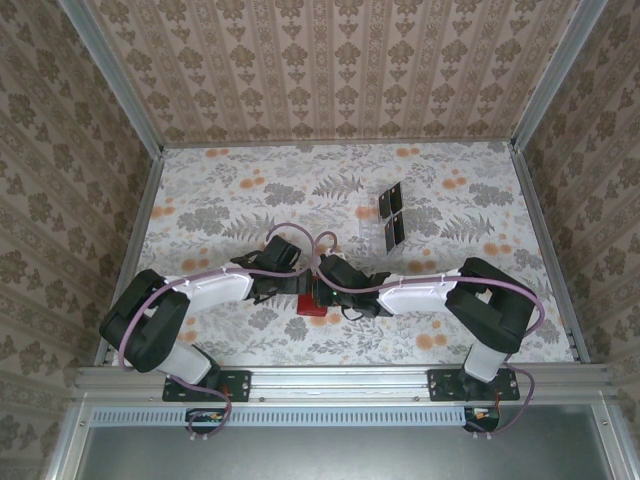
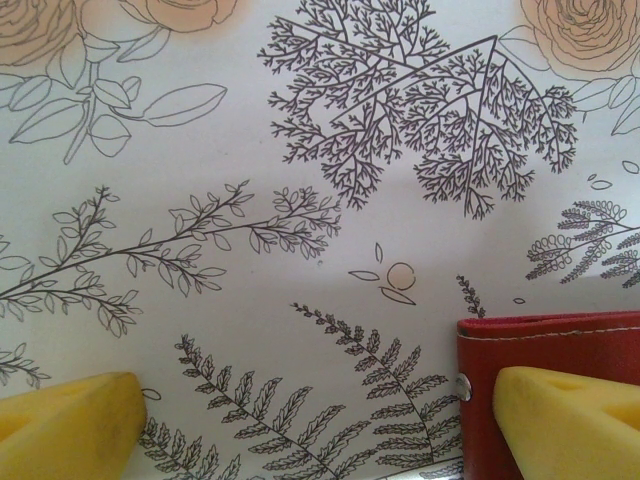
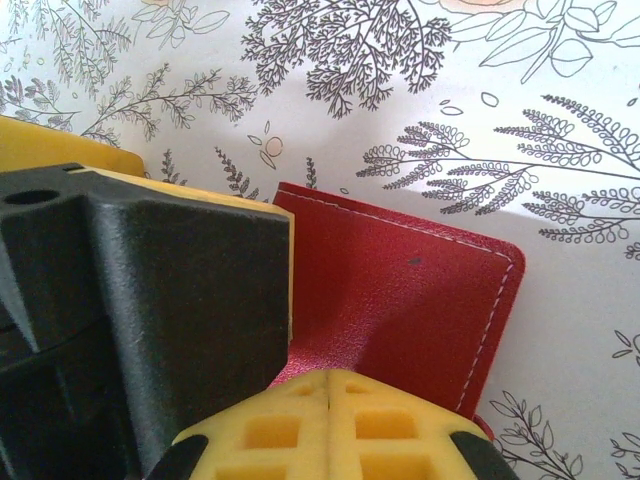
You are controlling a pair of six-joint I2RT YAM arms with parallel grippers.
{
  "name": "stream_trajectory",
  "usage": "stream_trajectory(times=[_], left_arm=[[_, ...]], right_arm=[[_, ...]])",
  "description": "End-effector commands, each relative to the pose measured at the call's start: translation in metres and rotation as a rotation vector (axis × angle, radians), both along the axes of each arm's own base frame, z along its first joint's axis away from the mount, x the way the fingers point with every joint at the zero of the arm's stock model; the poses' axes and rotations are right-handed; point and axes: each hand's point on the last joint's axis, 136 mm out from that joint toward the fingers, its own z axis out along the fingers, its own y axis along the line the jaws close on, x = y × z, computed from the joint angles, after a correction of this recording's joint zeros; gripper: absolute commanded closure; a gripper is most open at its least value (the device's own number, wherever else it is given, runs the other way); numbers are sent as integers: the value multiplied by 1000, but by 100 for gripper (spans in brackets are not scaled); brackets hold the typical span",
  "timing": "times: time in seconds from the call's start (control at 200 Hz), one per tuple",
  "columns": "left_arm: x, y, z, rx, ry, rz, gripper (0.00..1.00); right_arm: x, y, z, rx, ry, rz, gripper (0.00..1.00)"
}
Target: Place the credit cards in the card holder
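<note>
Red leather card holder (image 1: pixel 312 302) lies flat on the floral table (image 1: pixel 453 351), close to its near edge, where both grippers meet over it. The right gripper (image 3: pixel 329 400) has its yellow fingers pressed tight together on the holder's middle. The leather puckers up into the pinch, most likely to pin the holder down or lift a flap so a pocket can be reached. The left gripper (image 2: pixel 320 425) is spread wide and holds nothing, with one finger over the holder's corner by the metal snap (image 2: pixel 463 381) and the other over bare cloth, seemingly poised to steady or open it. Farther back and to the right, well apart from the holder, the dark credit cards (image 1: pixel 397 230) stand in a clear rack (image 1: pixel 372 228), waiting to be fetched, with patterned walls (image 1: pixel 330 70) beyond
</note>
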Motion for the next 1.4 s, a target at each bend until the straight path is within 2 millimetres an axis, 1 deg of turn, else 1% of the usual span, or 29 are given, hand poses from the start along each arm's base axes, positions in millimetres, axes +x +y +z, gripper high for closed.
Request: stream_trajectory(times=[0.0,0.35,0.66,0.74,0.85,1.03,1.14,1.26,1.39], left_arm=[[-21,-6,-25,-22,111,-30,0],[-21,-6,-25,-20,110,-27,0],[-21,-5,-25,-16,111,-28,0],[-20,-6,-25,-15,110,-28,0],[-19,-6,-24,-14,109,-29,0],[-19,-7,-24,-14,112,-29,0],[-18,-8,-25,-15,114,-30,0],[-19,-9,-25,-17,116,-32,0],[-19,-9,-25,-19,116,-31,0]], right_arm=[[-1,-2,-11,-2,19,-7,100],[-11,-8,-25,-16,47,-7,100],[-21,-25,-36,-54,54,-26,100],[-22,-26,-37,-56,55,-26,100],[-18,-18,-27,-35,36,-10,100],[-4,2,6,17,-20,18,100],[4,4,21,40,-47,12,100],[9,3,27,44,-60,1,100],[11,0,23,35,-52,-6,100]])
